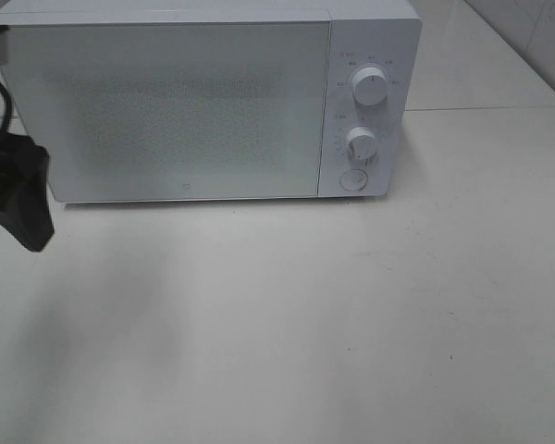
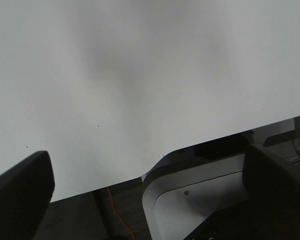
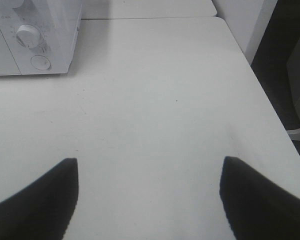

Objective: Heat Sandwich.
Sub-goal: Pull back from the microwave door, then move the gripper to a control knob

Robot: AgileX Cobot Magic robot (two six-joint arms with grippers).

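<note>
Overhead: microwave point(image 1: 203, 102) front (door shut) | left wrist: table edge point(image 2: 105, 175)

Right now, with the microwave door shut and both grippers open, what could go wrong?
1. No sandwich shows in any view, and the microwave is shut and hides its inside: starting it might heat nothing.
2. The left gripper hangs near the microwave's left corner; a careless swing could bump it.
3. The upper knob, lower knob and button sit close together; the wide-open right gripper might turn the wrong one.
</note>
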